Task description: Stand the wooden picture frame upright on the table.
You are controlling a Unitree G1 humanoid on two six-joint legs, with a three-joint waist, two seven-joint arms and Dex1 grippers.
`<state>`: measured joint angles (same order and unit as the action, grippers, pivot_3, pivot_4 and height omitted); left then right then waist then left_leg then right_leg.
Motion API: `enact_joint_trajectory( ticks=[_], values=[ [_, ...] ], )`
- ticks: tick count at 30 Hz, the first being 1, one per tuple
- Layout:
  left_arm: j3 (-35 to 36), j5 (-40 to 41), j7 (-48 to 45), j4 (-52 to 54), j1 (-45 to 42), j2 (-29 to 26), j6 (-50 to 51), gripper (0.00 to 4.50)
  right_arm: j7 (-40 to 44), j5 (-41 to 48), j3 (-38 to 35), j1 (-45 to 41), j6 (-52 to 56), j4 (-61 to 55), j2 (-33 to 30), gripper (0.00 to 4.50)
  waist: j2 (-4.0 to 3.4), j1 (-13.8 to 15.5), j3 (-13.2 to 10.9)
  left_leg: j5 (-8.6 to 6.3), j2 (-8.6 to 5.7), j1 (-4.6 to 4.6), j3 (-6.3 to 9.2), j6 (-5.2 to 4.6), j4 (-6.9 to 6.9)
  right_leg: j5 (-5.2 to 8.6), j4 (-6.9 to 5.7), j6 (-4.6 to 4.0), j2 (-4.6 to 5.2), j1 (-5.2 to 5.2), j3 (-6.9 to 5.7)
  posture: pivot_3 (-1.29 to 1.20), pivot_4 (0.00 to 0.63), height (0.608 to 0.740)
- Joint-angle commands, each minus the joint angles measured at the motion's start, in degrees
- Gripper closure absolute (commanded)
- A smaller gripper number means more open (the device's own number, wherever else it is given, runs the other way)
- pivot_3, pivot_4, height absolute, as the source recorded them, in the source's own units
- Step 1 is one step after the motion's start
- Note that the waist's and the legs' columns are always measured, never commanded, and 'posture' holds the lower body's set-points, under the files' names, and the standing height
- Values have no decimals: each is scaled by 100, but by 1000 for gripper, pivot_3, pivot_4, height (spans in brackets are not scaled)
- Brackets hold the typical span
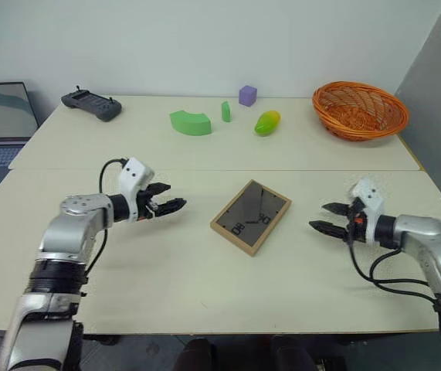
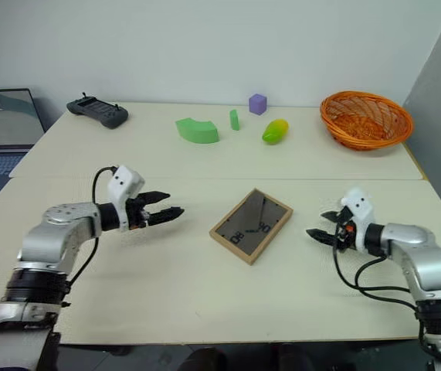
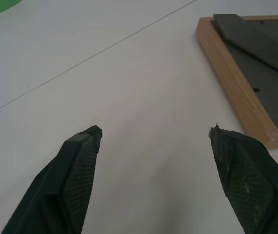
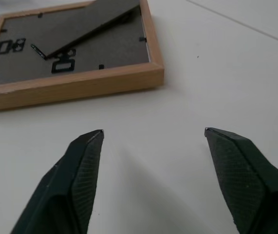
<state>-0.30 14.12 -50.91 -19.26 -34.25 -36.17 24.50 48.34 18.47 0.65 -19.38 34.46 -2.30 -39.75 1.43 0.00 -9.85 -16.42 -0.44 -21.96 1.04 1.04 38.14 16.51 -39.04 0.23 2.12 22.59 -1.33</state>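
Jaws, left: my left gripper (image 1: 175, 205) has its jaws spread, nothing between them, hovering over the table (image 1: 166, 270) to the left of the frame and aimed toward it.
Jaws, right: my right gripper (image 1: 320, 217) is likewise spread and empty, low over the table on the frame's right, pointing inward.
Frame's place: the wooden picture frame (image 1: 250, 216) lies flat, face down, just on my side of the table's seam, about midway between the left and right edges, apart from both grippers.
Frame's heading: its long axis runs diagonally, from the near-left corner of the table toward the far-right one; the dark back panel faces up, the stand folded against it.
Step in hand: closing in from both sides, as I judge it.
Doing it well: I should take opposite wooden rims squarely, lift one long edge without dragging, and leave the stand free to swing out before I set it down.
Risk: a shallow pinch on the thin rim may slip.
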Motion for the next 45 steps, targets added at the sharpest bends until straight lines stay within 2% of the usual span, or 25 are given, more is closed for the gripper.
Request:
enact_joint_trajectory(
  ticks=[1, 11, 13, 19, 25, 32, 40, 45],
  values=[
    [-205, -361, 361, -418, -354, 411, -591, 1875, -345, -315, 174, -138, -140, 67, 194, 2108, 0, -1, 0, 0, -1, -1, 0, 0, 0, -1, 1, 1, 0, 1, 1, 0, 150, 740],
    [-579, -584, 173, -895, -475, 1063, -818, 3945, -966, -750, 367, -824, -344, 828, 986, 4486, 0, -36, 0, 3, 0, -6, -5, 5, 5, -1, -2, 1, -6, 13, 14, 0, 150, 740],
    [-640, -596, 170, -792, -441, 1161, -775, 4452, -1002, -828, 448, -917, -402, 955, 1138, 4500, 0, -32, 0, 3, -1, -7, -5, 5, 6, -1, -1, 1, -5, 13, 14, 0, 150, 740],
    [-894, -648, -22, -142, -123, 1169, -343, 4481, -911, -1131, 784, -1250, -702, 1438, 1363, 4500, 0, -40, 1, 3, -2, -6, -9, 6, 7, -1, -2, 1, -4, 13, 20, 0, 150, 740],
    [-1071, -395, -360, 1367, 625, 888, 493, 4481, -1037, -1260, 765, -1795, -1009, 2126, 1781, 4500, -2, -138, 3, 4, -1, 0, -8, 8, 4, -1, -5, 1, -7, 14, 28, 0, 150, 740],
    [-887, -231, -74, 2355, 1187, 821, 1168, 4481, -775, -1248, 818, -1950, -1148, 2266, 1986, 4500, -2, -150, 3, 4, -2, -3, -12, 8, 3, -1, -3, 1, -5, 15, 32, 0, 150, 740],
    [-715, -328, 281, 2447, 1441, 670, 1208, 4481, -531, -1333, 816, -1695, -1138, 2159, 1684, 4500, -3, -153, 4, 2, -1, -2, -12, 3, 2, -1, -4, 1, -5, 15, 32, 0, 150, 740],
    [-572, -279, 457, 2281, 1401, 598, 1206, 4481, -20, -1193, 844, -1501, -1024, 1844, 1283, 4500, -3, -153, 4, 1, -1, 1, -12, 2, 0, -1, -5, 1, -5, 15, 32, 0, 150, 740]
  ],
)
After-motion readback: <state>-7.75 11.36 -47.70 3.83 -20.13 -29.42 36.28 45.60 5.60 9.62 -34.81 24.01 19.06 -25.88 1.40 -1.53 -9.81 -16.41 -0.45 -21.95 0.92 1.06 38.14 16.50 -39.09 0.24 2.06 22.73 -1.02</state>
